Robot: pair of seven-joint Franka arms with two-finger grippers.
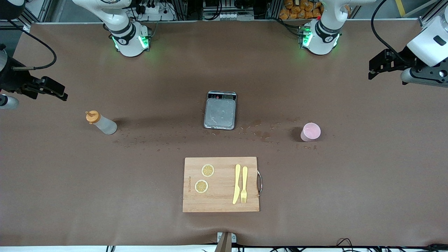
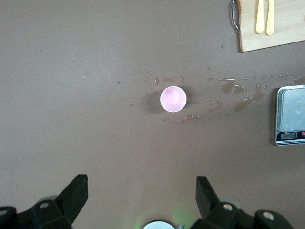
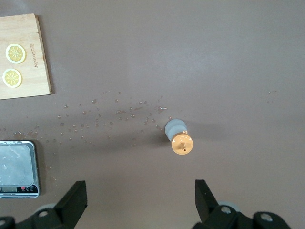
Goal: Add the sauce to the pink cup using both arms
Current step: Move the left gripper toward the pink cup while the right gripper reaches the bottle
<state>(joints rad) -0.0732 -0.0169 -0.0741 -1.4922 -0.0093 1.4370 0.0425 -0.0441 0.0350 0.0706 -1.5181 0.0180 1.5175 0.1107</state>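
The sauce bottle [image 1: 100,123], whitish with an orange cap, stands on the brown table toward the right arm's end; the right wrist view shows this bottle [image 3: 179,138] from above. The pink cup [image 1: 310,131] stands upright toward the left arm's end and looks empty in the left wrist view [image 2: 173,98]. My right gripper [image 1: 62,93] hangs open over bare table at its own end, apart from the bottle, with nothing between its jaws [image 3: 141,193]. My left gripper [image 1: 372,70] hangs open over bare table at its end, apart from the cup, also holding nothing [image 2: 142,191].
A grey scale [image 1: 220,111] sits mid-table between bottle and cup. Nearer the front camera lies a wooden cutting board [image 1: 221,203] with two lemon slices [image 1: 208,170], a yellow knife [image 1: 237,183] and a yellow fork [image 1: 244,184]. Small liquid drops [image 1: 259,132] dot the table beside the scale.
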